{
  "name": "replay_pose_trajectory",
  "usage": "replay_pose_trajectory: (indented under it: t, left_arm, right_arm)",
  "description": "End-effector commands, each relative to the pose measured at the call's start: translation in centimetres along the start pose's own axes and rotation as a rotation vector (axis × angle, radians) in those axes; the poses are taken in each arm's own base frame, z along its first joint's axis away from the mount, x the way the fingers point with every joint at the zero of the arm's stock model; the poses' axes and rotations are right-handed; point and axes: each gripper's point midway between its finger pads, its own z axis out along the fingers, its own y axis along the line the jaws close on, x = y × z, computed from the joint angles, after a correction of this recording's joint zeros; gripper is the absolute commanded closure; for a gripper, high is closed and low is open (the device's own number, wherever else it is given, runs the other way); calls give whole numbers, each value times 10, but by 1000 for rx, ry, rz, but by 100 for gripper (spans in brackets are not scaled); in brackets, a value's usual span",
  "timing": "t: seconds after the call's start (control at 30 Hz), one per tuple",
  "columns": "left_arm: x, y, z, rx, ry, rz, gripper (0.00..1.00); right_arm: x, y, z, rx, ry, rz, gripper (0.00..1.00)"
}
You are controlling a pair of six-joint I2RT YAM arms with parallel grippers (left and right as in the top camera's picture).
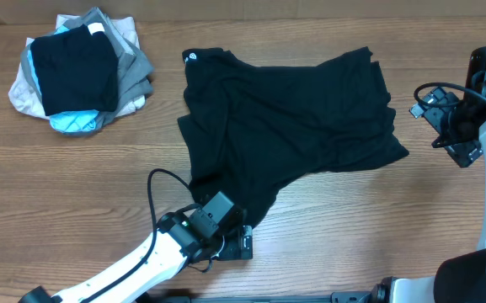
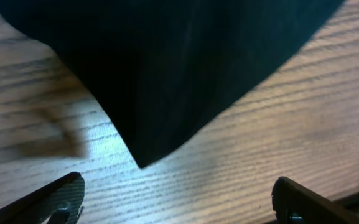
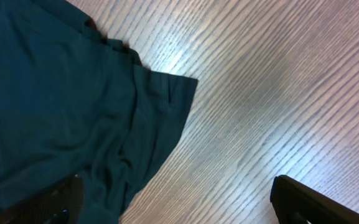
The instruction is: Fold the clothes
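Here, a garment pile [image 1: 78,74] lies well apart from the black shirt [image 1: 285,109]; left fingers [image 2: 55,198] and right fingers [image 3: 310,200] gape wide, empty.

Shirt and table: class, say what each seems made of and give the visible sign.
Shirt: soft matte black fabric, perhaps knit; it lies limp with wrinkles and folds. Table: wood or wood-look laminate, light brown, slight sheen; grain lines run across it and light glares off it.
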Motion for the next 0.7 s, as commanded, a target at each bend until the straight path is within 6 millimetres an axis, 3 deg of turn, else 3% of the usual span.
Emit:
replay_pose_trajectory:
  t: [0.0, 0.23, 0.5, 0.67]
  left_arm:
    - [-5, 1, 8, -9, -3, -69, 3]
    - [-16, 1, 31, -31, -11, -62, 5]
    - [-23, 1, 31, -40, -48, -50, 12]
    - [-21, 3, 31, -49, -40, -45, 36]
  right_arm:
    - [-2, 0, 0, -3, -6, -3, 0]
    - [-2, 1, 0, -5, -10, -40, 0]
    - [-6, 4, 1, -15, -24, -39, 0]
    - [-6, 4, 14, -3, -6, -39, 0]
